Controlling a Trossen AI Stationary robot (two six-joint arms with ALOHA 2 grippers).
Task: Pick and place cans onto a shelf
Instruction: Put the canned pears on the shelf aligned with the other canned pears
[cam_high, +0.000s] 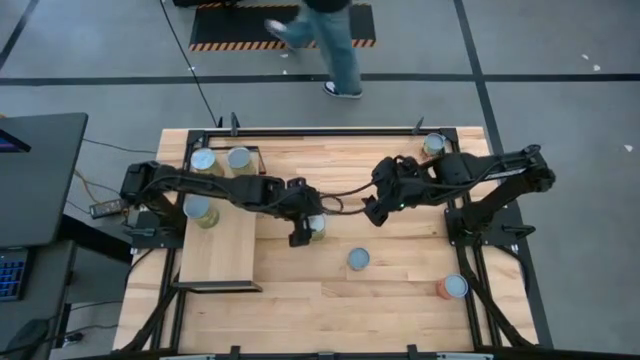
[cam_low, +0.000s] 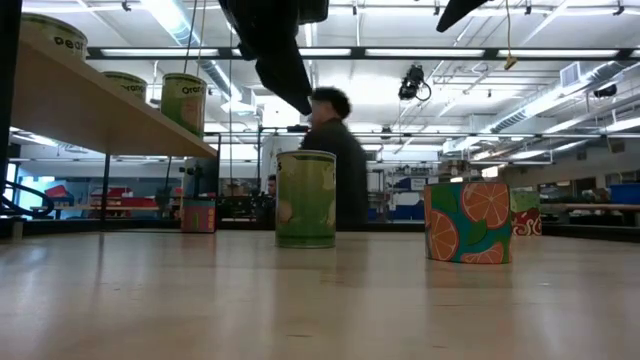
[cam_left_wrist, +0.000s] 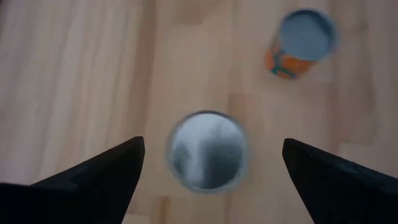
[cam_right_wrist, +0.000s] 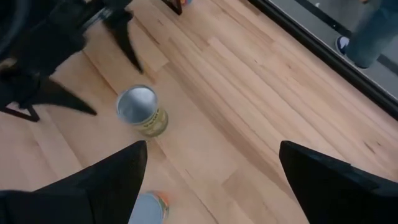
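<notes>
The left gripper (cam_high: 310, 228) hangs near the middle of the high view, directly over a green-labelled can (cam_left_wrist: 207, 149) standing on the table (cam_high: 400, 300). Its fingers (cam_left_wrist: 93, 177) are spread wide, one on each side of the can's silver top and clear of it, which looks like a lineup for a straddling grasp from above. The fingers have not yet reached the can's sides, though the arm covers most of the can from overhead.

The shelf (cam_high: 225, 255) lies at centre-left of the high view, close beside that can, so the carry should be short. Three cans (cam_high: 201, 210) already stand on it, at its upper end, leaving the lower end bare.

The right gripper (cam_high: 372, 210) waits right of centre, fingers (cam_right_wrist: 102, 180) parted and holding nothing, turned toward the left arm's work.

Other cans stay on the table: an orange-patterned one (cam_high: 359, 260) below centre, an orange-red one (cam_high: 453, 288) at lower right, and one (cam_high: 433, 145) at the upper right edge.

In the low view both grippers are cut off at the top, and a person (cam_low: 335, 160) stands blurred behind the green can.
</notes>
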